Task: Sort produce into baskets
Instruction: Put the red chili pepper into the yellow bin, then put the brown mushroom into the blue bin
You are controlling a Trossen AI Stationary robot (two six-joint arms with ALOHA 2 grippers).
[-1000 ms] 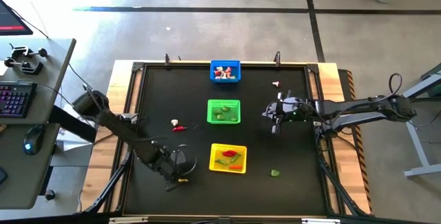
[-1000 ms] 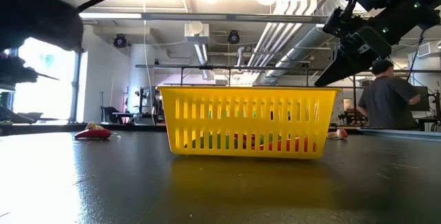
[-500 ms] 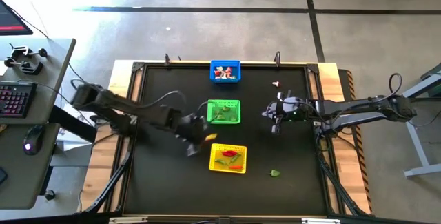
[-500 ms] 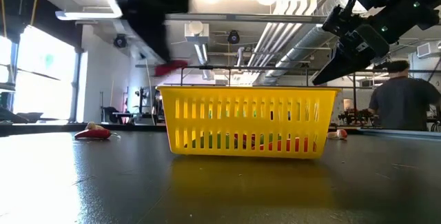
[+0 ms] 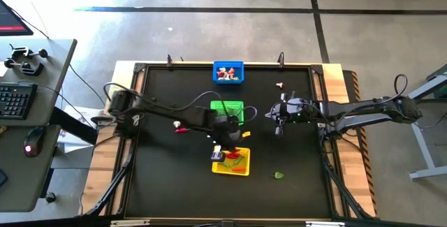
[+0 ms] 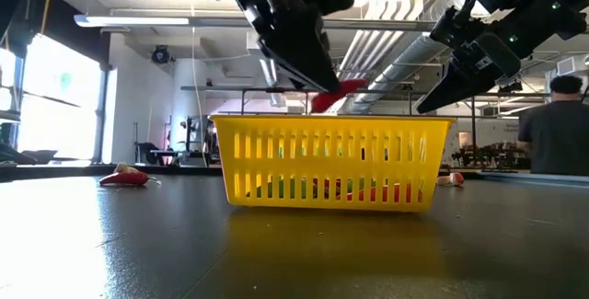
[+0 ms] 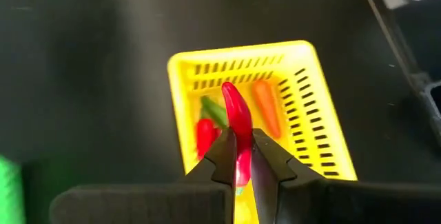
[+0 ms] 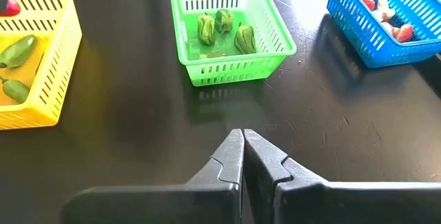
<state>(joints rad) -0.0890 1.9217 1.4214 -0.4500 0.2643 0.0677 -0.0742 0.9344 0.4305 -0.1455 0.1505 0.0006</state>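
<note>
My left gripper (image 5: 222, 147) hangs over the yellow basket (image 5: 231, 160), shut on a slim red chilli (image 7: 236, 117), which also shows above the basket's rim in the low view (image 6: 338, 94). The basket holds red, green and orange pieces. The green basket (image 5: 227, 112) with green bits stands behind it, partly under my left arm. The blue basket (image 5: 228, 72) with red-and-white bits stands at the far edge. My right gripper (image 8: 242, 143) is shut and empty, raised right of the green basket (image 5: 279, 126). My left gripper pinches the red chilli about its middle (image 7: 240, 160) between its two fingers. The rest of the chilli sticks out past the fingertips. The fingers slant down from above. The chilli is lifted clear, over the yellow basket's inside.
A red chilli and a white bit (image 5: 180, 128) lie on the mat left of the green basket. A small mushroom-like bit (image 5: 279, 85) lies at the far right and a green bit (image 5: 279, 175) at the near right. A person (image 6: 557, 124) stands beyond the table.
My left gripper has swung from the near-left part of the table up and toward the right, carrying the red chilli, and now hangs over the yellow basket. My right arm has kept still.
</note>
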